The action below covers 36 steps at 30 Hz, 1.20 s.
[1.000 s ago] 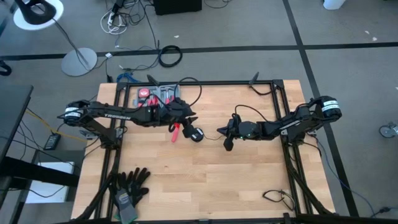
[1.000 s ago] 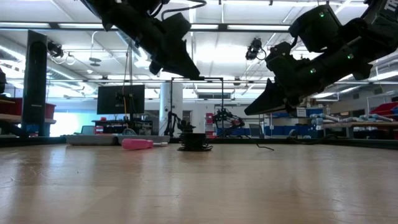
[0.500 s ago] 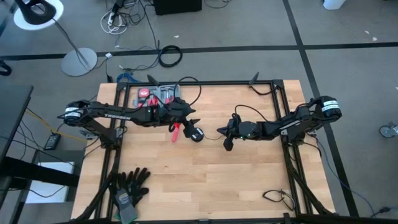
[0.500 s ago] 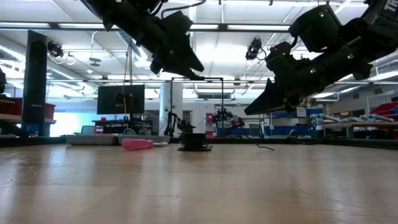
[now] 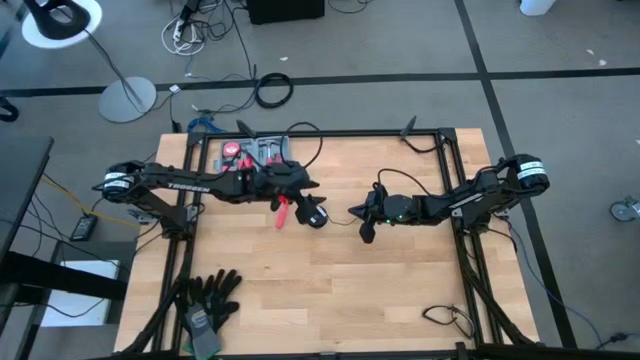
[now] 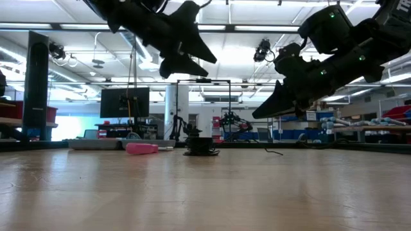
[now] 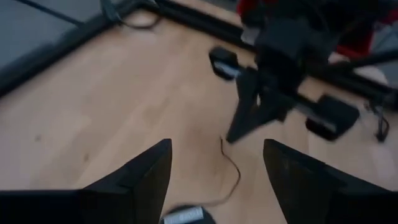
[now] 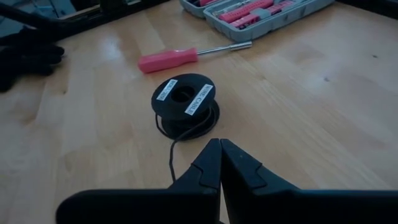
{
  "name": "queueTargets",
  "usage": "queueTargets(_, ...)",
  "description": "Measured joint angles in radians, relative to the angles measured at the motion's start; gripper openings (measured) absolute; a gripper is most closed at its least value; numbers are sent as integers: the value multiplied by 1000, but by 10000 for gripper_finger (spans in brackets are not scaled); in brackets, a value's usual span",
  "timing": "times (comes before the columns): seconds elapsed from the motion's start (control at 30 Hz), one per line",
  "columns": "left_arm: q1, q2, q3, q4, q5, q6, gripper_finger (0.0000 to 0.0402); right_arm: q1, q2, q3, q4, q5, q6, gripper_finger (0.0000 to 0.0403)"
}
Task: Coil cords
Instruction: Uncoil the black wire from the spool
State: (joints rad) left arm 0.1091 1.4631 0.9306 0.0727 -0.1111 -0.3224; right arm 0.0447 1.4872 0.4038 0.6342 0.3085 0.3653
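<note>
The cord is a thin black wire wound in loops on and under a small round black spool [image 8: 185, 99] with white labels, which rests flat on the wooden table [image 5: 330, 290] near its middle. A loose tail of the wire [image 7: 235, 171] lies on the table, running from the spool [image 5: 316, 214] toward my right gripper. My left gripper [image 7: 217, 146] hangs open in the air just left of and above the spool, with nothing between its fingers. My right gripper [image 8: 219, 149] is shut and hovers above the table [image 6: 255, 116], right of the spool, its tips pointing at it.
A pink-red screwdriver [image 5: 283, 212] lies just left of the spool. A grey open tool case [image 5: 255, 152] stands at the far edge. Black gloves [image 5: 208, 300] lie at the near left corner, and a small wire bundle [image 5: 445, 318] at the near right. Dark frame rails [image 5: 460, 180] border the table.
My left gripper has opened further in the air and rolled slightly at the wrist, without moving off its place. The spool and its wire have stayed where they were.
</note>
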Motion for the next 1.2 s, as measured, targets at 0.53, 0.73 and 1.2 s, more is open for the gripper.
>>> queueTargets(0.53, 2, 152, 113, -344, 0, -2, 257, 0, 0, 0, 13, -16, 11, 6)
queueTargets(0.73, 2, 277, 208, -426, 58, -1, 257, 0, 0, 0, 9, -16, 11, 4)
queueTargets(1.2, 5, 425, 375, -640, -25, 33, 257, 0, 0, 0, 19, -16, 9, 5)
